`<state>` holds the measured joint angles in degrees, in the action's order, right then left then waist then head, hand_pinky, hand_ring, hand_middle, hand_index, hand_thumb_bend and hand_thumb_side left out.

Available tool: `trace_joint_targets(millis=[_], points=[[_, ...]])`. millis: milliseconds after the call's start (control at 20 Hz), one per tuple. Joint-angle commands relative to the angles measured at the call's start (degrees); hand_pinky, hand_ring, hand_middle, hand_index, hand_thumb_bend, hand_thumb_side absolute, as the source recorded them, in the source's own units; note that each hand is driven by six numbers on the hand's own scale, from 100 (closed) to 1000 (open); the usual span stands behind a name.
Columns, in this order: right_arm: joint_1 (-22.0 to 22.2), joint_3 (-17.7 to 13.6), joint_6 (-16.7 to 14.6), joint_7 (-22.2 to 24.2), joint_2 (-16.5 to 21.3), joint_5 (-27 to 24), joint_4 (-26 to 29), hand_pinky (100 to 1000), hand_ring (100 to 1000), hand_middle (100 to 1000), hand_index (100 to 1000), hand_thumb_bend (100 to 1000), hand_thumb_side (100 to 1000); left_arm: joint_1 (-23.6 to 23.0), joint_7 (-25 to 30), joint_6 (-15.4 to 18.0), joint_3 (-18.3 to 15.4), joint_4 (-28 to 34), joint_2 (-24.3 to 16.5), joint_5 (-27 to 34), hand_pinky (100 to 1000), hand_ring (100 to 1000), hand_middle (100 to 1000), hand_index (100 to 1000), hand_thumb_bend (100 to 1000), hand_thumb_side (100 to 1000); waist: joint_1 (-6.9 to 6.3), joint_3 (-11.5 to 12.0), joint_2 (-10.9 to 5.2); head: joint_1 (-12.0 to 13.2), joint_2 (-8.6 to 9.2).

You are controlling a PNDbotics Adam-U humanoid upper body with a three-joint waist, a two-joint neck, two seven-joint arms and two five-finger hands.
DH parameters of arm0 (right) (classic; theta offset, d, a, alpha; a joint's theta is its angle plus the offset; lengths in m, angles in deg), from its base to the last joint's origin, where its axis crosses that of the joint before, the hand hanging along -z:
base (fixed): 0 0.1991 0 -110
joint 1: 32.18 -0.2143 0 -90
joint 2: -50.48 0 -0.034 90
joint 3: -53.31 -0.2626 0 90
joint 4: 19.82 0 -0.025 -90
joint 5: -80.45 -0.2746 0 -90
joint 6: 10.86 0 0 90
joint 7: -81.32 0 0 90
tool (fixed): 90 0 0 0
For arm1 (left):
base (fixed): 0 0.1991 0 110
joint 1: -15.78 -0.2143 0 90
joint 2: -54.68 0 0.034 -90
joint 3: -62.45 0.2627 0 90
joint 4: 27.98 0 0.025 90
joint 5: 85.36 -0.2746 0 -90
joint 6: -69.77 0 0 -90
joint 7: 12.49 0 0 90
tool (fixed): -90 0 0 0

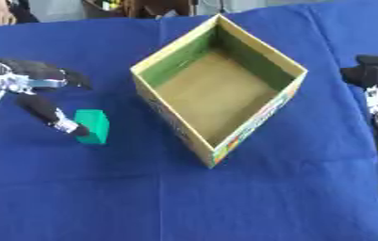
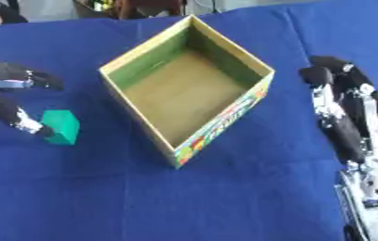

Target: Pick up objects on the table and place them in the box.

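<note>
Green block [image 1: 94,124]: on blue cloth, at 9 o'clock of the empty box [image 1: 284,100]. Left hand [image 1: 28,80]: spread apart, thumb touching block; grasp being approached. Closing, then lifting, is required. Right hand [image 2: 347,115]: idle, fingers curled.

An open cardboard box [image 1: 218,89] sits on a blue tablecloth [image 1: 184,197], turned so one corner points toward the viewer. Its inside is bare brown, with green on the inner walls and colourful print on the outer side. Left of the box, apart from it, a small green block [image 1: 94,125] lies on the cloth. The robot's left hand [image 1: 31,89] reaches in left of the box, fingers spread; one dark finger [image 1: 56,118] touches the block's left side. Right of the box, well apart, the right hand [image 1: 377,101] rests with fingers curled.
</note>
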<state>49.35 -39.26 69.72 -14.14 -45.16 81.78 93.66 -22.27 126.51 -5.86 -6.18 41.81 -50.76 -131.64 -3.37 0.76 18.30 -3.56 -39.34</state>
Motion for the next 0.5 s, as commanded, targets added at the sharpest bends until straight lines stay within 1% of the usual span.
trace_joint_targets(millis=[50, 300, 400, 500], points=[[-0.10, 0.06, 0.16, 0.10, 0.40, -0.36, 1.12, 774, 723, 577, 746, 100, 561, 1.63, 2.97, 3.94, -0.39, -0.33, -0.63, -1.90, 898, 957, 996, 1000, 753, 794, 0.05, 0.07, -1.37, 0.21, -0.49], [-0.18, 0.15, 0.44, 0.25, 0.26, -0.47, 1.12, 775, 723, 577, 745, 100, 559, 2.31, 2.97, 4.48, -0.43, -1.23, 0.42, -2.16, 880, 946, 971, 1000, 746, 792, -0.11, -0.19, -1.38, 0.29, -0.62], [-0.23, 0.17, 0.44, 0.24, 0.28, -0.57, 1.12, 774, 722, 576, 744, 100, 557, 2.79, 2.97, 4.52, -0.23, -2.50, 1.01, -3.32, 877, 929, 919, 1000, 740, 791, -0.12, -0.30, -1.43, 0.33, -0.59], [-0.24, 0.18, 0.41, 0.22, 0.32, -0.67, 1.12, 775, 723, 576, 743, 100, 557, 3.35, 2.97, 4.65, -0.23, -3.92, 1.72, -4.88, 875, 925, 905, 1000, 736, 796, -0.11, -0.30, -1.47, 0.36, -0.59]])
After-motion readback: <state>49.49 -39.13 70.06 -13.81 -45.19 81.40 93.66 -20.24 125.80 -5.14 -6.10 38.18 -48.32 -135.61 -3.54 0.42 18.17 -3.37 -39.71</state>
